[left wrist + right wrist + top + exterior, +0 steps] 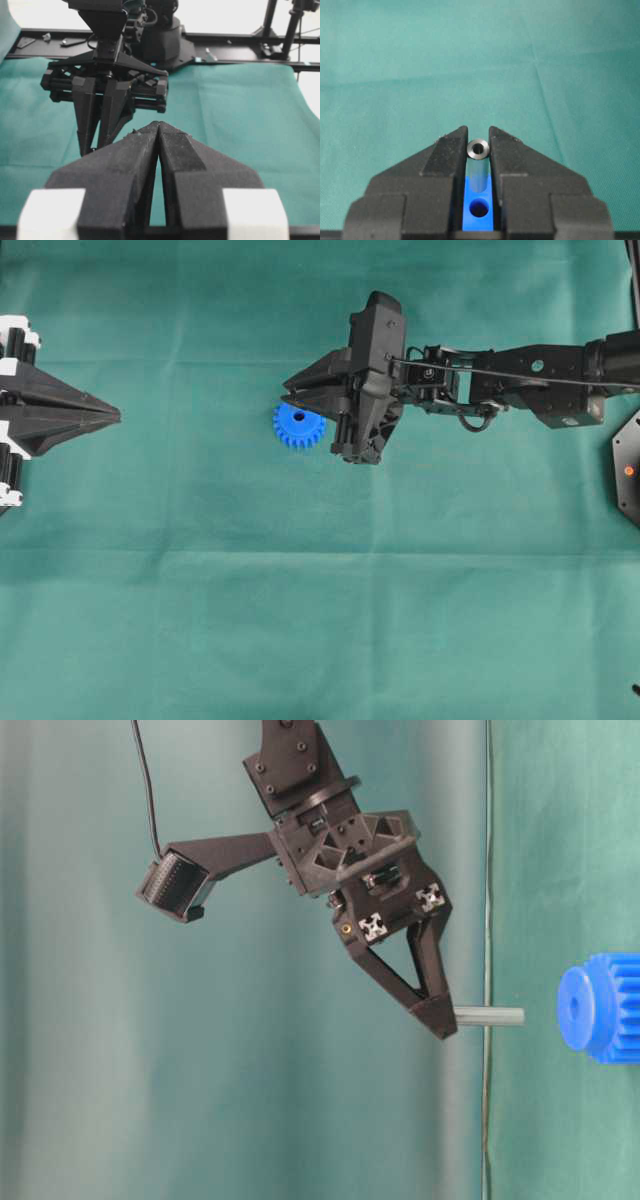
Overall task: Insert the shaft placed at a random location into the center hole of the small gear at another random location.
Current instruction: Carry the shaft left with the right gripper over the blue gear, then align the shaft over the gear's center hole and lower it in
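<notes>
Shaft (478, 165) is pinched in our right gripper (478, 150) just above the gear (298, 426); we judge insertion into its hole (479, 207) remains.

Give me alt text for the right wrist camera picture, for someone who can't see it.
The right gripper is shut on the shaft, a short silvery pin seen end-on between its black fingers. Below the pin, in the gap between the fingers, the small gear shows blue, with its dark center hole. Green cloth fills the rest.
</notes>
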